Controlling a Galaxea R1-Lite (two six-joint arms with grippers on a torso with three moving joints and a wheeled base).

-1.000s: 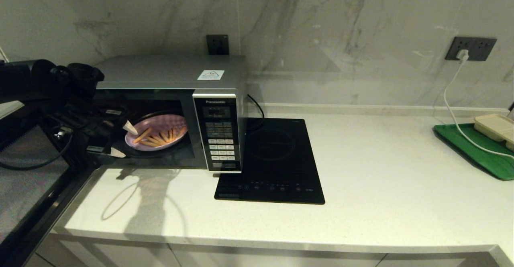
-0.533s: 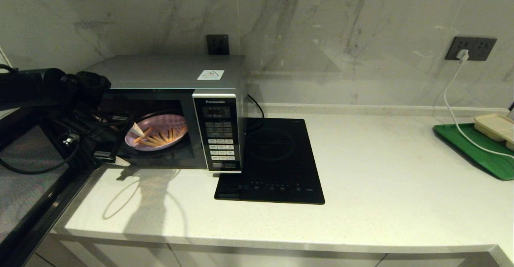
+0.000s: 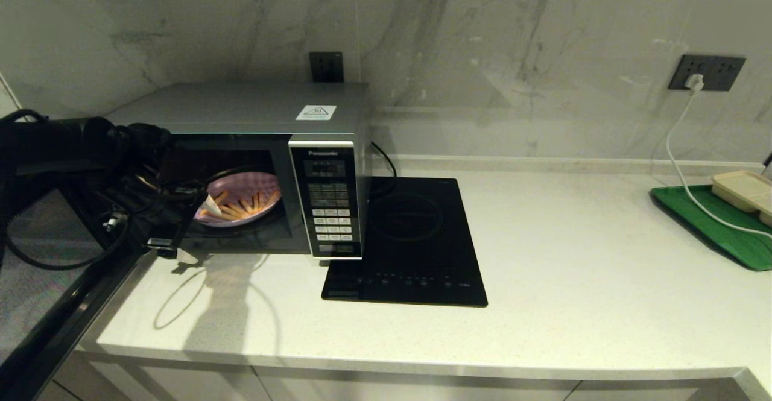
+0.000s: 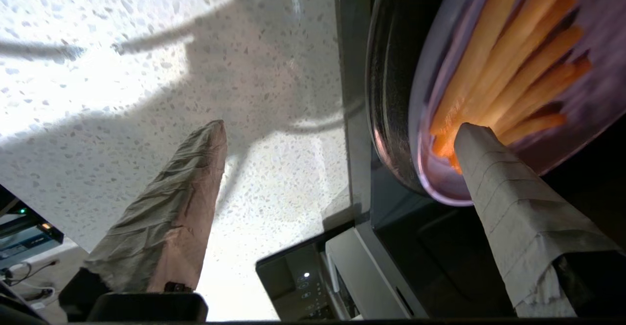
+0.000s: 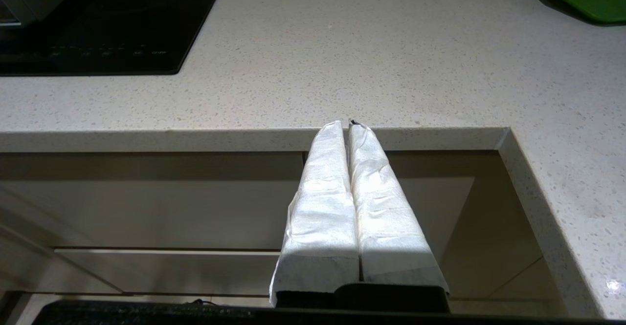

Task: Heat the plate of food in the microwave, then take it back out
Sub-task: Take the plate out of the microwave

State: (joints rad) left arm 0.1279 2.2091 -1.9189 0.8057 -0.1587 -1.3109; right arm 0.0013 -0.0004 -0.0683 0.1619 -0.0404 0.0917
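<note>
The silver microwave point(image 3: 253, 108) stands at the counter's left with its door point(image 3: 36, 256) swung open. Inside, the lilac plate of food point(image 3: 248, 198) rests on the glass turntable point(image 4: 391, 71), with orange fries point(image 4: 508, 71) lying across it. My left gripper point(image 3: 198, 232) is open wide at the cavity's mouth. One wrapped finger point(image 4: 508, 203) reaches over the plate's point(image 4: 424, 105) near rim, its tip by the fry ends. The other finger point(image 4: 166, 217) hangs outside over the countertop. My right gripper point(image 5: 348, 123) is shut and empty, parked below the counter's front edge.
A black induction hob point(image 3: 416, 238) lies right beside the microwave. At the far right a green tray point(image 3: 711, 223) carries a beige tray point(image 3: 745, 190), with a white cable point(image 3: 681, 166) running down from a wall socket. Speckled countertop point(image 3: 573, 268) spreads between them.
My left gripper has moved down at the microwave's mouth, and its jaws have spread wider. Its upper finger has come over the plate's near rim.
</note>
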